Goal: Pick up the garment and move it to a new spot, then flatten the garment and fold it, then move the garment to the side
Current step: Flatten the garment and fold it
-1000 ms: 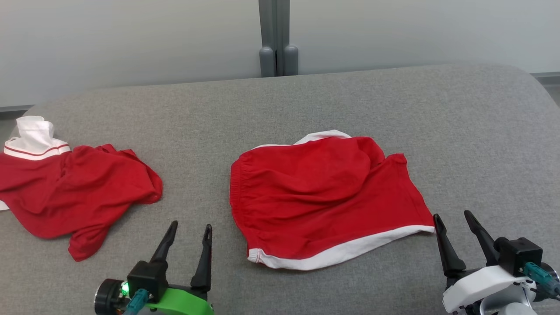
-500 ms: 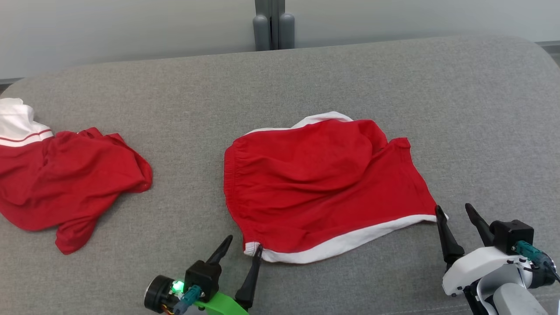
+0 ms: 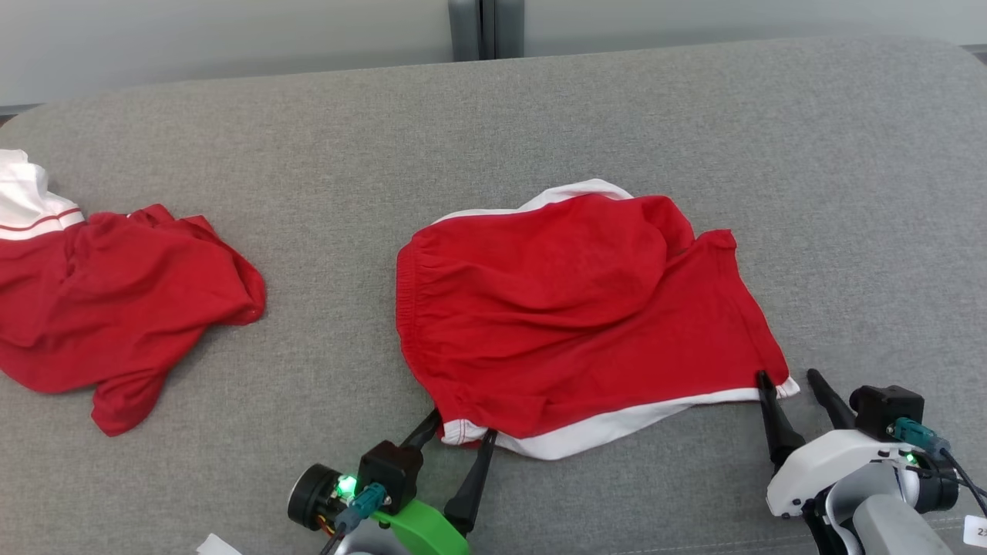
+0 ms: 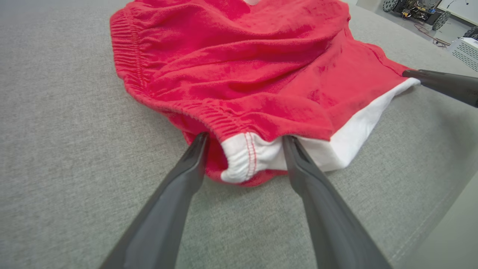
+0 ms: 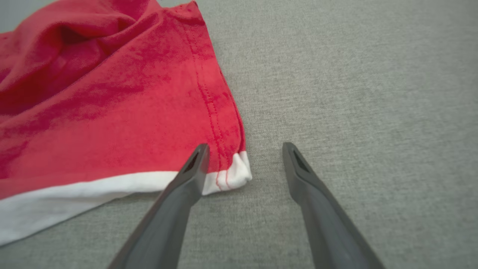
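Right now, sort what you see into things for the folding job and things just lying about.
For the job: red shorts, spread in the middle; left gripper, open around their near left corner; right gripper, open at their near right corner.
Lying about: crumpled red garment, off to the left, touched by nothing.

Open grey cushion (image 3: 848,193) lies right of and beyond the red shorts (image 3: 570,308). A crumpled red shirt (image 3: 116,301) blocks the left side.
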